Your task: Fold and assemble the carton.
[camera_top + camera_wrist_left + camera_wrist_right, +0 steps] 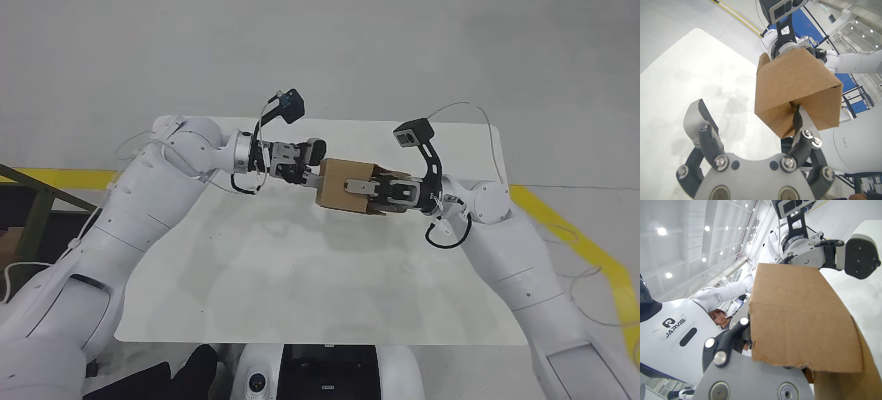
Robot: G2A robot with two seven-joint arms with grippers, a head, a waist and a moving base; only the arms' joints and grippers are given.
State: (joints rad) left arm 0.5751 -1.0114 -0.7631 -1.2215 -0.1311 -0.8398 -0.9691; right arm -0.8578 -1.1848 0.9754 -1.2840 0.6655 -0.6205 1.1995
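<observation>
A brown carton (345, 184), folded into a box shape, hangs above the back of the white table (300, 290). My right gripper (378, 188) is shut on its top wall from the right end, with one finger lying over the cardboard. In the right wrist view the carton (800, 321) covers most of that gripper, and one finger (743, 330) shows beside it. My left gripper (751, 115) is open at the carton's (797, 89) left end. One of its fingertips (798, 121) pokes into the seam of the end flaps, and the other (703, 113) stands well off the box.
The table's front and middle lie bare below both arms. Yellow floor tape (560, 215) runs past the table's right side. A dark frame (20, 190) stands at the left edge of the top view.
</observation>
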